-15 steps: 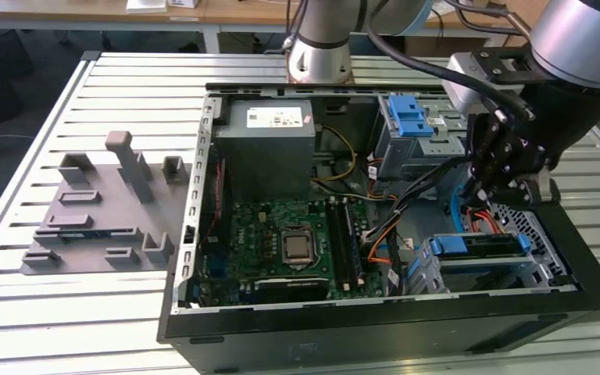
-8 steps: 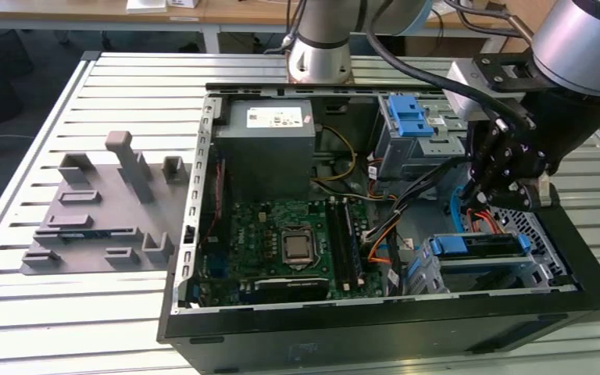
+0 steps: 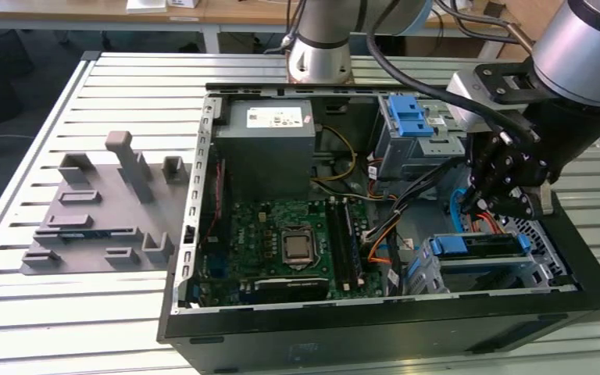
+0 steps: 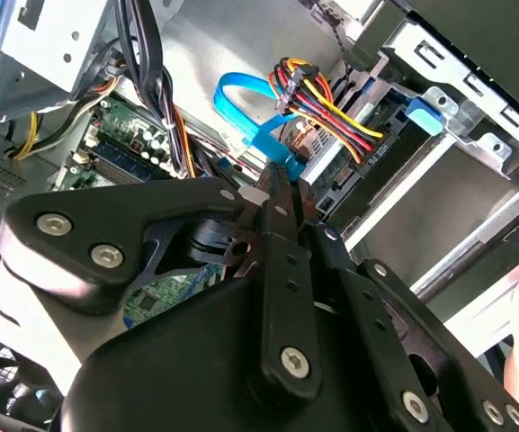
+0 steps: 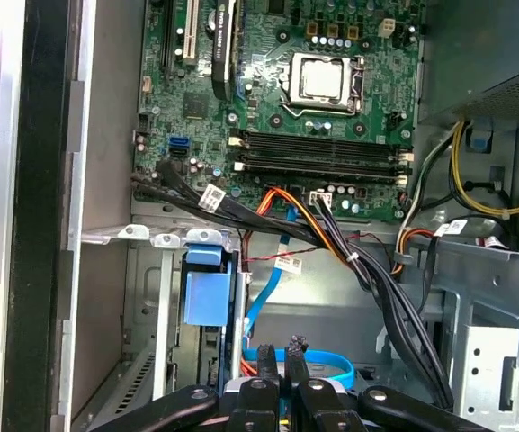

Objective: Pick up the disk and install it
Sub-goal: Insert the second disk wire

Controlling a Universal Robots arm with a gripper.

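The disk (image 3: 483, 248) sits edge-up in a metal bay at the corner of the computer case (image 3: 383, 332) on the exterior view's right, nearest that camera; its blue bracket shows along the top, and in the first wrist view the bracket's blue tab (image 5: 207, 297) stands level with the bay's rim; I judge the pick-up done and the seating at or near its end, though how fully the drive is home in its connector cannot be told.

The gripper (image 3: 484, 205) hangs inside the case just above the disk's bay, apart from the drive; in both wrist views (image 4: 281, 193) (image 5: 281, 349) its fingers are drawn together, most likely on something thin, such as a cable or connector.

Any finishing push calls for a straight line into the bay and a clear path, since a flat blue data cable (image 4: 241, 94) loops right by the fingertips, and a red, yellow and black power lead (image 4: 317, 99) runs to the back of the bay; both could snag.

By count, within the case: one disk in hand for the task; one gripper; two blue-bracketed bays, the second (image 3: 412, 117) at the case's far side from the first; one grey power-supply box (image 3: 269, 148) at the far end; one motherboard (image 3: 279, 234) across the case floor; one blue data cable. Outside the case, on the exterior view's left, one grey moulded fixture (image 3: 102, 211) lies on the slatted table (image 3: 123, 78).
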